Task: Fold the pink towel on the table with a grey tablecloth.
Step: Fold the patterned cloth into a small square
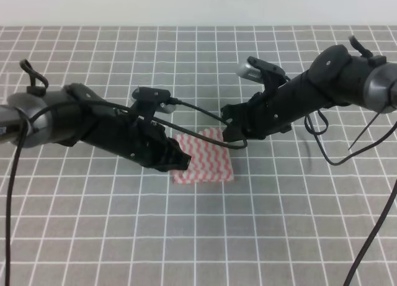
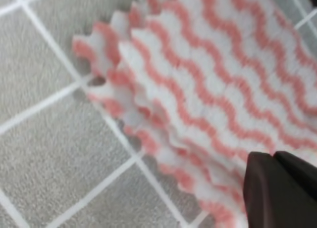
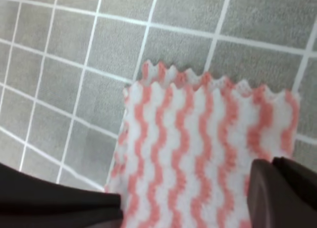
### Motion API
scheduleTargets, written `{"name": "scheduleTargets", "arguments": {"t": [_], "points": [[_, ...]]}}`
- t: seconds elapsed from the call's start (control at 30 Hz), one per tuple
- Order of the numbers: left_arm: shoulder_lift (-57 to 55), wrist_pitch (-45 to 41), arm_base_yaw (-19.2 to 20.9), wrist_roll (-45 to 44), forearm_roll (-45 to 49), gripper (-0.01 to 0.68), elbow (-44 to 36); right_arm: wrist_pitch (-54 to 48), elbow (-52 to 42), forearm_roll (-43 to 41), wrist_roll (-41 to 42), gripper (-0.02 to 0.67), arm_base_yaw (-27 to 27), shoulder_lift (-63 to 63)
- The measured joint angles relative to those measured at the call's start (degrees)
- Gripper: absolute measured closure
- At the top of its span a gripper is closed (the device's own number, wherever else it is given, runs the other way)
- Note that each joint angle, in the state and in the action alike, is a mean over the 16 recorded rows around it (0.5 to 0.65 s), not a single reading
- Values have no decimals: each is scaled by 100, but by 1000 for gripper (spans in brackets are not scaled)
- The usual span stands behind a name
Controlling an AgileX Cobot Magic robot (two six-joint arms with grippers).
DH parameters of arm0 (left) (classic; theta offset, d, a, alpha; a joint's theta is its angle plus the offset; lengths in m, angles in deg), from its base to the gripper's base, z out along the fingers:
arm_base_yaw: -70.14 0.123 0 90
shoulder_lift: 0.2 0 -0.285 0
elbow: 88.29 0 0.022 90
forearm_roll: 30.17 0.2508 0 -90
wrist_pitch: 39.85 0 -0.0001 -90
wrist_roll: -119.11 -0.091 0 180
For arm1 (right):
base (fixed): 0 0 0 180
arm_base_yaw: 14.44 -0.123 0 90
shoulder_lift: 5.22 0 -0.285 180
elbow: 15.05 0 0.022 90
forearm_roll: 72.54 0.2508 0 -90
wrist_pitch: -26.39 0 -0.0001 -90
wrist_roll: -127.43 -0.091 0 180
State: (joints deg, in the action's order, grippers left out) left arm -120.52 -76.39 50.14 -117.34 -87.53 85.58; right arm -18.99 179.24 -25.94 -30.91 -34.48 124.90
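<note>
Grey gridded tablecloth (image 1: pixel 298 224) covers the whole table, nothing else on it but the pink towel (image 1: pixel 208 159), which lies at centre between the two arms. Towel looks already doubled: the left wrist view shows stacked jagged edges, one layer offset over another, so I'd judge at least one fold is in.

Both arms come in low from opposite sides, probably so each can work one edge. Left gripper (image 1: pixel 175 157) is down at the towel's left edge, over or on the cloth. Right gripper (image 1: pixel 234 131) sits at the far right corner.

Claw state: each wrist view shows a dark fingertip at the frame's lower right, over the striped cloth, and the right one also shows a dark shape at lower left. Can't tell whether either is spread or pinching the fabric; the overhead view hides the tips behind the arm bodies. Contact with the towel is likely but unconfirmed.
</note>
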Motion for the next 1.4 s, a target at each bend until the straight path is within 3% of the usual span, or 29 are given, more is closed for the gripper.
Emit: {"name": "scheduleTargets", "arguments": {"t": [0.97,1.4], "points": [[-211,27,0,362,314,676,2,-47,838,213,-26,664,50,786],[239,282,0,333,353,676,-6,-236,928,10,-47,664,185,437]]}}
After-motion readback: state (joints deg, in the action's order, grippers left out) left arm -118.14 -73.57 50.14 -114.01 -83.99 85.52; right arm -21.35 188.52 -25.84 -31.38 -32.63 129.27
